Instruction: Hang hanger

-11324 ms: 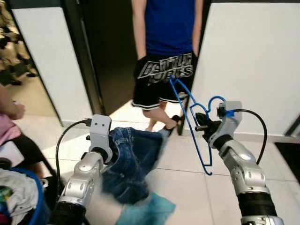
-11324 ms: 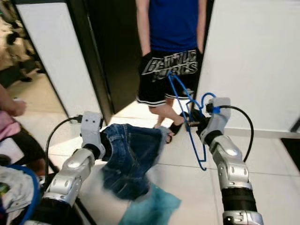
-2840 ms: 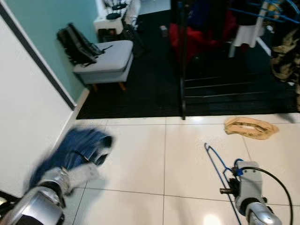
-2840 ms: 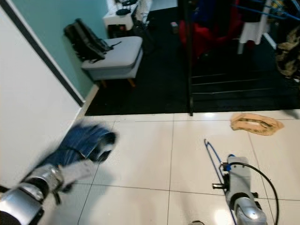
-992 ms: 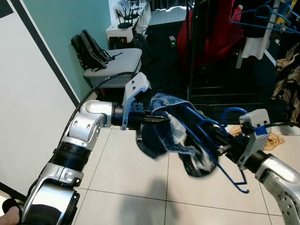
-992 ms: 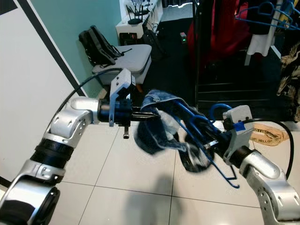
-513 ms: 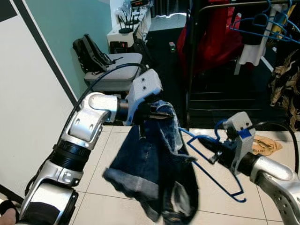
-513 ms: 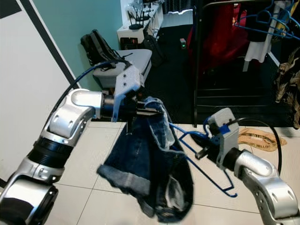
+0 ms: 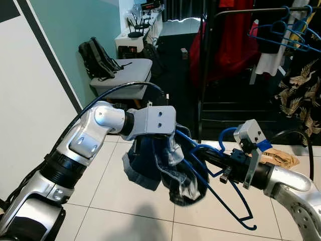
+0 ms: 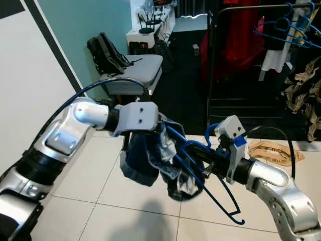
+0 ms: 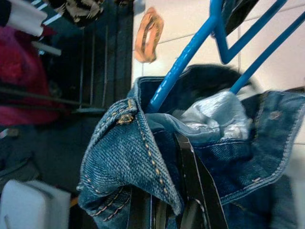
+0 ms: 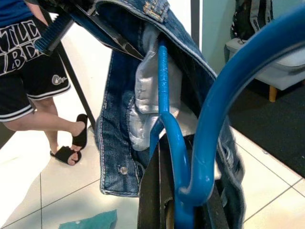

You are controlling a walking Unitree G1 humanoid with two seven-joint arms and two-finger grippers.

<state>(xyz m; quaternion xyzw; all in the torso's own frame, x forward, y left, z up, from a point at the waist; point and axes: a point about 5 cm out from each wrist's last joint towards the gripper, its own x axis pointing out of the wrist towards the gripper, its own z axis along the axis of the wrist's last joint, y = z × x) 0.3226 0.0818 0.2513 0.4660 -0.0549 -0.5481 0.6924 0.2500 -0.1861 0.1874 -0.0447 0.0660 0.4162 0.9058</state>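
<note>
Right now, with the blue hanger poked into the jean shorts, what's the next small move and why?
Probably the left gripper should pull the denim shorts a little further along the blue hanger. The right gripper is shut on the hanger near its hook, and one hanger arm already runs inside the waistband, but the shorts hang bunched at that end, so they seem not yet seated.
</note>
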